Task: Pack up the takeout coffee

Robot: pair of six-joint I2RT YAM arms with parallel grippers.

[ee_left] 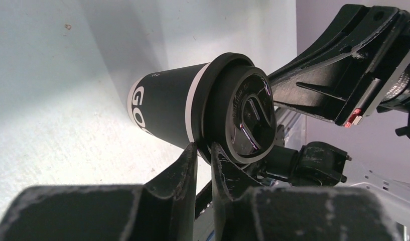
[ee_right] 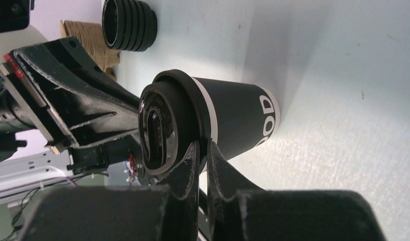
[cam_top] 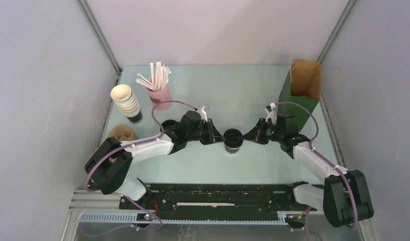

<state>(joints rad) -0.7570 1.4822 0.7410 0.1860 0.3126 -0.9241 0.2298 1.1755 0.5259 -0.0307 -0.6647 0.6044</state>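
Note:
The takeout coffee [cam_top: 233, 138], a small dark paper cup with a black lid, stands on the table between both arms. In the left wrist view the coffee [ee_left: 167, 108] fills the middle, and my left gripper [ee_left: 203, 147] is shut on the lid's rim. In the right wrist view the coffee [ee_right: 235, 118] shows white lettering, and my right gripper [ee_right: 202, 144] is shut on the rim from the other side. From above, the left gripper [cam_top: 216, 135] and right gripper [cam_top: 249, 135] flank the cup. The open paper bag [cam_top: 304, 88] stands at the back right.
A stack of lidless cups [cam_top: 126, 103] and a pink cup of white stirrers [cam_top: 160, 90] stand at the back left. A brown cardboard piece [cam_top: 121, 133] lies by the left wall. A stack of black lids [ee_right: 130, 25] sits beside cardboard [ee_right: 87, 40]. Grey walls close in on both sides.

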